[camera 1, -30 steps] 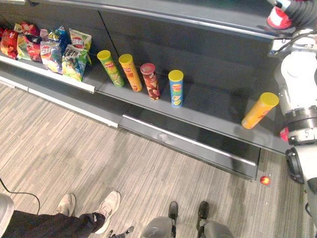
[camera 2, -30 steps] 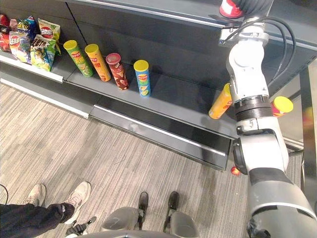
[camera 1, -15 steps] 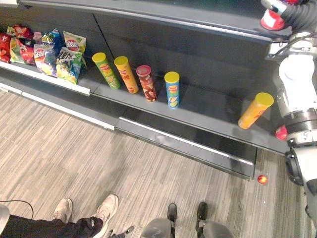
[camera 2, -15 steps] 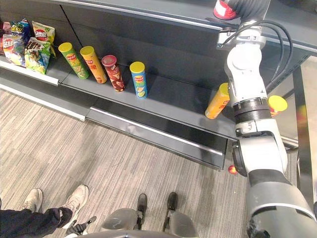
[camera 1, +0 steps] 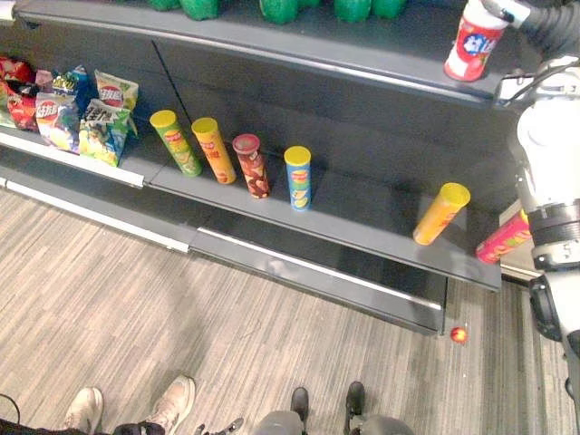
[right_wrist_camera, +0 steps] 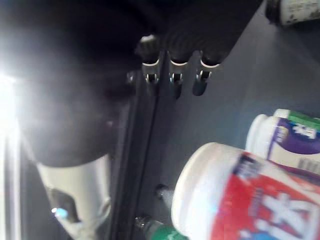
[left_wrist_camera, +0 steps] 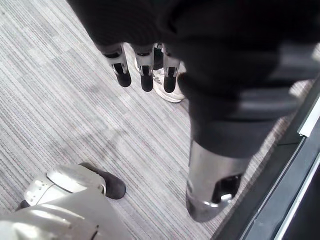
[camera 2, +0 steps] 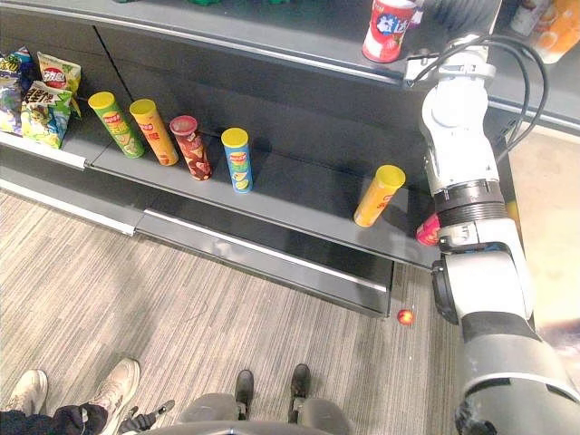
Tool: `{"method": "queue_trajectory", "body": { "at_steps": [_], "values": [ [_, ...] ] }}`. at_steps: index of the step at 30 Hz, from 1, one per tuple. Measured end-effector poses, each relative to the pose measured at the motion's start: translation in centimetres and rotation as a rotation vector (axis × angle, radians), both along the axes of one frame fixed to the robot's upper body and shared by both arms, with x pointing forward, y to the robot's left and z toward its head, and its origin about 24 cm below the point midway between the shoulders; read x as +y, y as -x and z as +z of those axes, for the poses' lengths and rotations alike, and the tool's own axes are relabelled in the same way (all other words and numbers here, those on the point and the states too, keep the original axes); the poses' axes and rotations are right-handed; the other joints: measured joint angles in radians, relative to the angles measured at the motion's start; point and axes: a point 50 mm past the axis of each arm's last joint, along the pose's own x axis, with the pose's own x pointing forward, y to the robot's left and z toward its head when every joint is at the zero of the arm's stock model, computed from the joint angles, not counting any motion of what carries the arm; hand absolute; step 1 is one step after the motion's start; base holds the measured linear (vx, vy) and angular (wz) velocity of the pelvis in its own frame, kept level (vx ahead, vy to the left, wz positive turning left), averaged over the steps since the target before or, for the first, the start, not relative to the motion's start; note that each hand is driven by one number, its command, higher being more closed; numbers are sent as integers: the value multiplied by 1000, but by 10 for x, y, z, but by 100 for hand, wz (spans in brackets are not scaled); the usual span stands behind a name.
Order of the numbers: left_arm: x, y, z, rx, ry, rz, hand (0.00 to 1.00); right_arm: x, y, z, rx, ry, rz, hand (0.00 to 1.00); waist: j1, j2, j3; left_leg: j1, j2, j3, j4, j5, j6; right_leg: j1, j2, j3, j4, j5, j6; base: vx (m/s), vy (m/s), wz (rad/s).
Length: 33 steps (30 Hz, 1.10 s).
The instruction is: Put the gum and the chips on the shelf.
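Fingers of my right hand [right_wrist_camera: 175,75] are straight and slack, holding nothing, stretched out over the upper shelf [camera 1: 299,43]. Just beside them the gum bottle [right_wrist_camera: 235,200] stands free on that shelf: white cap, red label with big white lettering too blurred to read. Next to it is a purple-and-white bottle [right_wrist_camera: 292,142] with a green band on top.

My left hand [left_wrist_camera: 145,75] hangs over the striped grey floor [left_wrist_camera: 60,100], fingers straight and empty, with a person's white shoe [left_wrist_camera: 167,92] past the tips.

Down on the lower shelf [camera 1: 362,213] are the chips. The green can [camera 1: 169,142], orange can [camera 1: 210,149], dark red can [camera 1: 250,166] and blue can [camera 1: 297,178] stand in a row. A yellow can [camera 1: 441,214] is well apart to the right, and a pink can [camera 1: 501,238] is at the right end by my forearm. Their labels are too small to read. Chip bags [camera 1: 86,113] crowd the section to the left. A small red ball [camera 1: 459,334] lies on the floor below the shelf's right end.
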Motion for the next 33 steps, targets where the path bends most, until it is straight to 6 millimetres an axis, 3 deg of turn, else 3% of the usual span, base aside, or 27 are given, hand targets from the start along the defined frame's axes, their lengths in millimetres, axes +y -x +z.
{"method": "queue_trajectory", "body": {
  "at_steps": [4, 8, 13, 16, 19, 22, 26, 29, 30, 32, 33],
  "values": [
    [1, 3, 0, 5, -2, 11, 0, 12, 7, 10, -42, 35, 69, 0, 0, -1, -28, 3, 0, 11, -3, 0, 0, -1, 1, 7, 0, 0, 0, -17, 12, -5],
    [2, 9, -1, 24, -3, 18, 0, 31, 28, 24, -142, 60, 195, 0, -3, -4, -51, 13, 4, 27, -18, 0, 0, -3, 5, 24, 0, 0, 0, -19, 6, -12],
    [3, 12, -2, 45, -22, -3, 0, 53, 55, 11, -205, 133, 330, 0, -13, -15, -95, 22, 7, 48, -25, -3, -5, -3, 9, 42, 0, 0, 0, 21, 13, -11],
    [3, 18, -3, 76, -30, 9, 0, 68, 67, -16, -171, 119, 443, 0, -31, -26, -120, 34, 10, 65, -35, -4, -6, -2, 13, 58, 1, 0, 0, 1, 10, -16],
    [2, 20, -4, 81, -31, 13, 0, 71, 80, -41, -122, 63, 552, 0, -43, -32, -124, 39, 12, 78, -36, -9, -8, -2, 16, 74, 8, 0, 0, -29, 12, -18],
    [2, 20, -4, 82, -30, 16, 0, 81, 92, -78, -9, 1, 650, 0, -52, -31, -130, 46, 15, 101, -35, -15, -9, -2, 20, 91, 11, -1, 0, -27, 6, -18],
    [0, 21, -5, 88, -30, 28, 0, 98, 97, -144, 279, -46, 752, 0, -62, -30, -139, 48, 17, 107, -36, -16, -10, -5, 24, 103, 10, 0, 0, -7, 0, -8],
    [-2, 23, -6, 92, -40, 31, 0, 120, 111, -200, 523, -70, 899, 0, -64, -27, -144, 49, 19, 113, -36, -19, -13, -5, 26, 108, 10, 0, 0, 10, 3, -2],
    [-2, 23, -6, 94, -44, 31, 0, 123, 114, -210, 564, -71, 923, 0, -65, -27, -144, 49, 20, 119, -36, -19, -14, -5, 27, 108, 10, 0, 0, 14, 9, -8],
    [-3, 24, -6, 104, -57, 19, 0, 133, 124, -249, 739, -66, 985, 0, -65, -25, -151, 51, 21, 126, -36, -22, -18, -4, 28, 114, 10, -1, 0, 11, 9, -8],
    [-3, 24, -6, 105, -58, 12, 0, 134, 126, -256, 771, -68, 990, 0, -66, -25, -151, 51, 21, 126, -36, -22, -19, -4, 28, 114, 10, -1, 0, 0, 0, 0]
  ]
}}
